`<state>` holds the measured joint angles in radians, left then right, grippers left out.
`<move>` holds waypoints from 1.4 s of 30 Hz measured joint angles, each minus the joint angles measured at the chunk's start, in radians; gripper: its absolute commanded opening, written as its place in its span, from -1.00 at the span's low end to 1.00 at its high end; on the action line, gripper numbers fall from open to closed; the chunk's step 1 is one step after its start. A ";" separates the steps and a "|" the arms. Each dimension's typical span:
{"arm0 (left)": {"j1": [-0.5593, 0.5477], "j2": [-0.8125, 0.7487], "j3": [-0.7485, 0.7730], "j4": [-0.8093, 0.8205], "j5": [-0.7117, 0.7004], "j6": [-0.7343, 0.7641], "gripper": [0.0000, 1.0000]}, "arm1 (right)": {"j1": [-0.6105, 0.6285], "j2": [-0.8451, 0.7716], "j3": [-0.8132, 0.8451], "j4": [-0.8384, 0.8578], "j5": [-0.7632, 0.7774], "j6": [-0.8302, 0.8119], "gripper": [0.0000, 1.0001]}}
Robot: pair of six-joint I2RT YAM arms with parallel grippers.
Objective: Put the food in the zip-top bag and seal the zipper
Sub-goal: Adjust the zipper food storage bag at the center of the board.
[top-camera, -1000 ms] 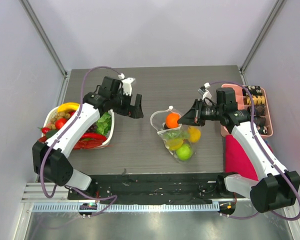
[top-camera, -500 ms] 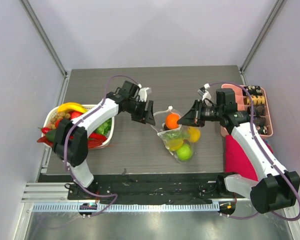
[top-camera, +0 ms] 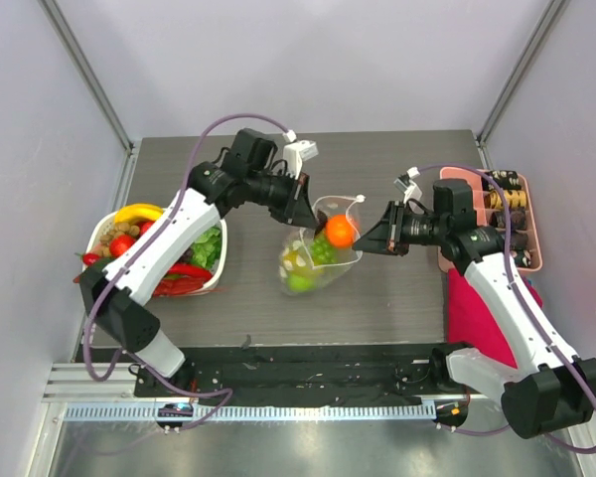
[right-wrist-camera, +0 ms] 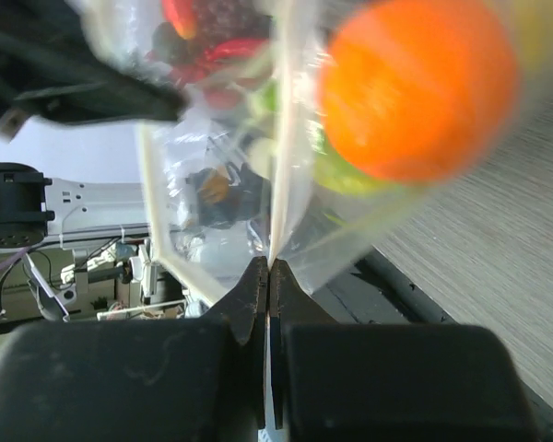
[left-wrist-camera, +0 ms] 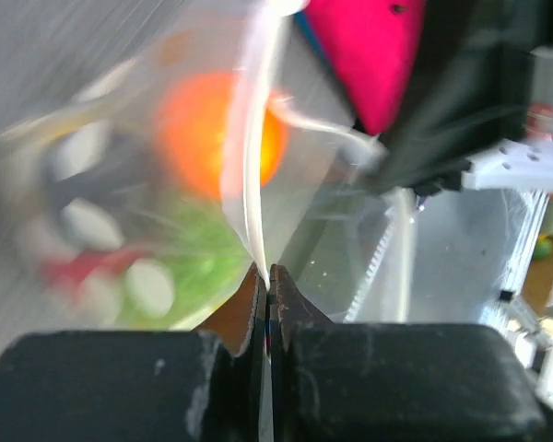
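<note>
Left gripper (top-camera: 300, 207): jaws are pressing together, pinching a thin fold of the zip-top bag (top-camera: 313, 260) at its left upper rim. In the left wrist view the fingers (left-wrist-camera: 295, 322) are meeting on the clear film with no gap showing.

Right gripper (top-camera: 370, 238): also pressed together, pinching the bag's opposite rim. In the right wrist view the film is running straight into the closed tips (right-wrist-camera: 269, 269).

The bag is hanging stretched between the two grippers over the middle of the table (top-camera: 397, 298). An orange (top-camera: 340, 232) is sitting high inside it near the right gripper, and a green apple (top-camera: 299, 283) and other food are sagging at the low left end. The zipper is too blurred to read; it is probably the pale strip (left-wrist-camera: 249, 166) running up from the left fingers.

Against a second ago, the left gripper was spread wide, hovering between the white basket (top-camera: 219, 273) and the bag and touching nothing. It has since crossed over and closed on the rim. The bag has shifted left, and the apple has moved from the right end to the left. The right gripper is keeping its pinch.
</note>
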<state>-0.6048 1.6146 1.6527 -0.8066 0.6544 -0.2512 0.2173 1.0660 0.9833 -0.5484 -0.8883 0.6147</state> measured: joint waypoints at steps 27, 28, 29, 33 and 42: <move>-0.066 0.141 0.206 -0.286 -0.073 0.324 -1.00 | 0.082 -0.100 -0.167 0.225 0.067 0.124 -0.08; -0.070 0.154 0.233 -0.285 -0.060 0.335 -1.00 | 0.085 -0.098 -0.164 0.240 0.065 0.119 0.00; -0.073 0.163 0.248 -0.284 -0.050 0.342 -1.00 | 0.085 -0.097 -0.158 0.238 0.063 0.106 0.04; -0.076 0.193 0.256 -0.298 -0.027 0.405 -1.00 | 0.063 -0.092 -0.090 0.143 0.072 -0.044 0.24; -0.045 0.279 0.286 -0.365 0.019 0.549 -1.00 | -0.004 -0.212 0.020 -0.074 0.268 -0.737 0.57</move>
<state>-0.6502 1.8938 1.9392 -1.1713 0.6735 0.2981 0.2134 0.8543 1.0031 -0.6224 -0.6205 -0.1223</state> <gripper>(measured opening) 0.006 0.800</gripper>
